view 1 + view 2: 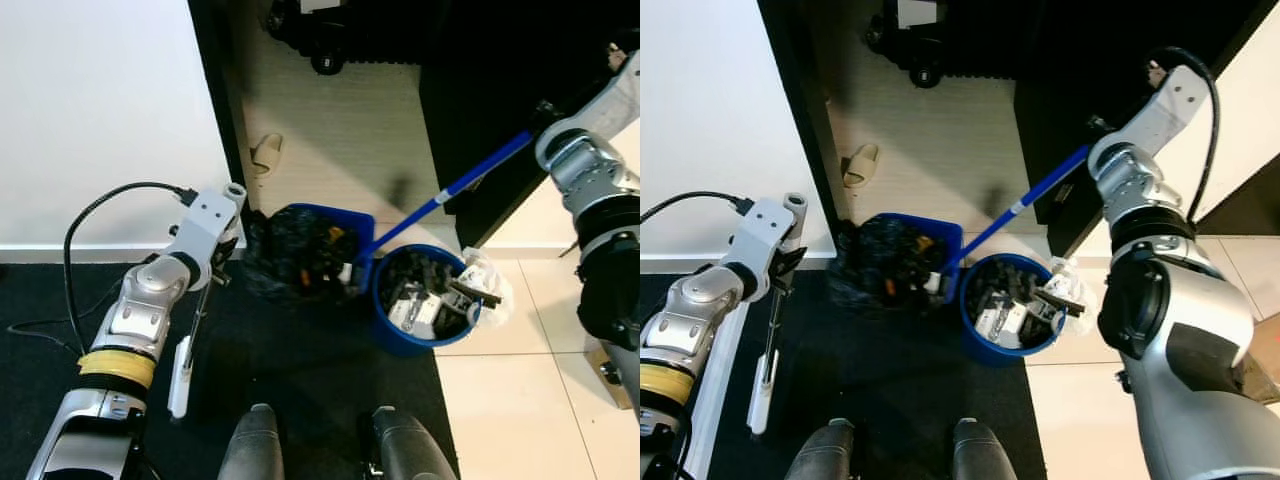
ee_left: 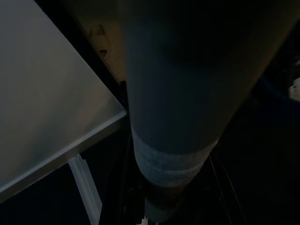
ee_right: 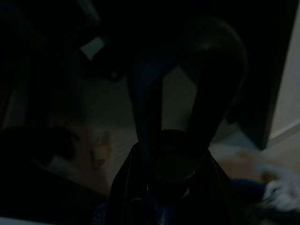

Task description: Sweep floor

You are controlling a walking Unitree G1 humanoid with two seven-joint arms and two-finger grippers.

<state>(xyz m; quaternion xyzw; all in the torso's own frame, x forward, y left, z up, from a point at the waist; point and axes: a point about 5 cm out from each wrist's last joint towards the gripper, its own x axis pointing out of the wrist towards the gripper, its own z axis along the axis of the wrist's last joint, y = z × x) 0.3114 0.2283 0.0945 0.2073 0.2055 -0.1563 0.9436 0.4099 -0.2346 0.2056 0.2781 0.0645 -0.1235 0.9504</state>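
A blue dustpan (image 1: 345, 225) stands on the floor ahead, with dark rubbish and a black mass in and beside it. Its long blue handle (image 1: 470, 180) slants up to the right, where my right gripper (image 1: 1095, 130) is shut on it. In the right wrist view the blue handle (image 3: 145, 93) runs between dark fingers. My left gripper (image 1: 213, 272) is shut on a thin broom stick (image 1: 197, 325) whose white end (image 1: 180, 380) points back toward me. In the left wrist view the stick (image 2: 178, 117) looms close and grey.
A round blue bin (image 1: 395, 335) packed with rubbish stands right of the dustpan, with crumpled white plastic (image 1: 492, 285) at its rim. A slipper (image 1: 266, 152) lies further ahead. A white panel (image 1: 100, 120) is on the left, dark furniture (image 1: 480, 70) on the right, and a wheeled black object (image 1: 325, 40) beyond.
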